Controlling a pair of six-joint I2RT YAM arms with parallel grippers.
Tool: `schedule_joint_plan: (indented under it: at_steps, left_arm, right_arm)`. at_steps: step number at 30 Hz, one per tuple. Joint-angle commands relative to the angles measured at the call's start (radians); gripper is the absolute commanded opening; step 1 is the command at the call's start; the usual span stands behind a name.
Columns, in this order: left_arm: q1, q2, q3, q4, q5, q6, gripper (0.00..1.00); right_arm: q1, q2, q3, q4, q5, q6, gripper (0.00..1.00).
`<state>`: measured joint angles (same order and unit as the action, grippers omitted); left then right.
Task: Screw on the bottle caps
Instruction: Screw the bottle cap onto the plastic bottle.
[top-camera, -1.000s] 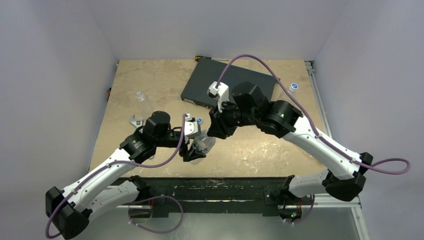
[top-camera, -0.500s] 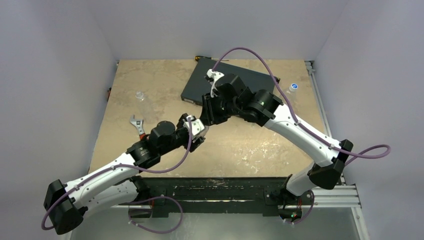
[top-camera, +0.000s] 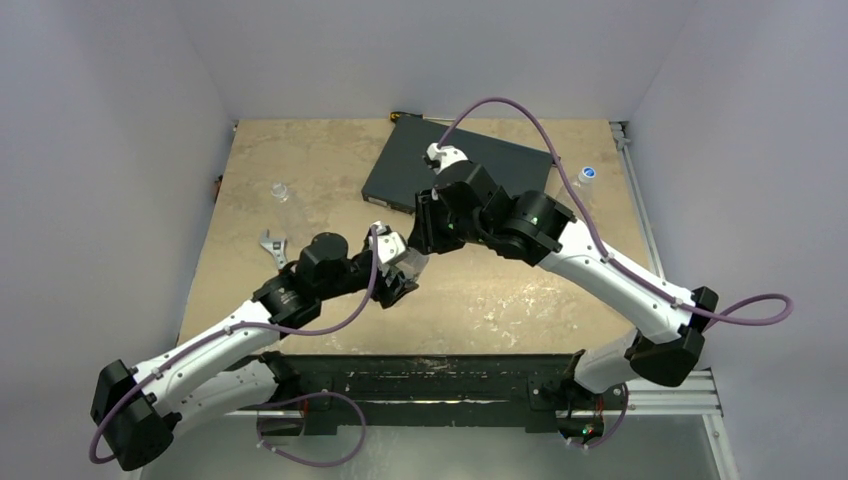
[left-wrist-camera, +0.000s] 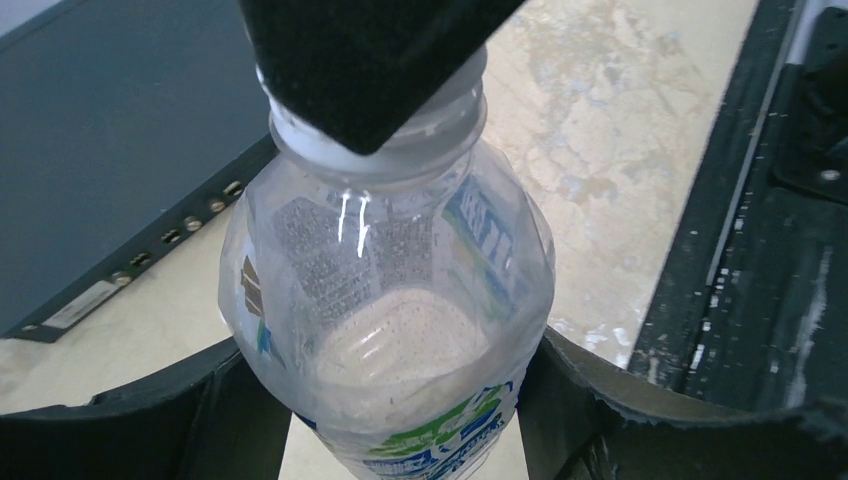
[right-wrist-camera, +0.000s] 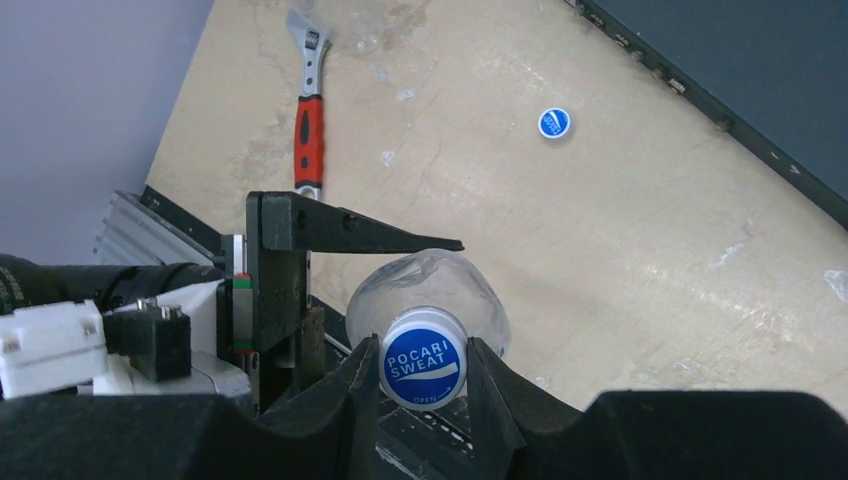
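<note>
So, the left gripper (left-wrist-camera: 395, 405) clamps the bottle (left-wrist-camera: 390, 260) body, fingers half-spread; the right gripper (right-wrist-camera: 423, 355) pinches the cap (right-wrist-camera: 424, 372), nearly closed. Keep it square on the neck while twisting.

Your beige table (top-camera: 320, 160) carries a flat black box (top-camera: 390, 170) at the far middle; a clear bottle (top-camera: 281, 191) stands far left, a red-handled wrench (right-wrist-camera: 310, 140) nearer you (head pointing away); a loose blue cap (right-wrist-camera: 554, 122) lies near the box; a capped bottle (top-camera: 588, 176) stands by the right edge
</note>
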<state>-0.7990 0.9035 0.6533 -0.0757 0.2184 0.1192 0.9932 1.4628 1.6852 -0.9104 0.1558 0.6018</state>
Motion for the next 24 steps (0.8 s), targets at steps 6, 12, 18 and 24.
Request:
schedule_joint_plan:
  at_steps: [6, 12, 18, 24]
  left_arm:
    - [0.056, -0.123, 0.070, 0.359, 0.210, -0.106, 0.00]
    - [0.056, -0.168, 0.034, 0.454, 0.035, -0.093, 0.00]
    - [0.055, -0.149, -0.046, 0.628, -0.023, -0.063, 0.00]
    - [0.056, -0.148, -0.104, 0.702, -0.040, -0.085, 0.00]
  right_arm:
    - [-0.021, -0.051, -0.157, -0.055, -0.048, -0.049, 0.00]
    - [-0.099, -0.074, -0.239, -0.029, -0.163, 0.029, 0.00]
    - [-0.136, -0.074, -0.231, 0.065, -0.337, 0.077, 0.00]
    - [-0.143, -0.111, -0.211, 0.166, -0.413, 0.115, 0.00]
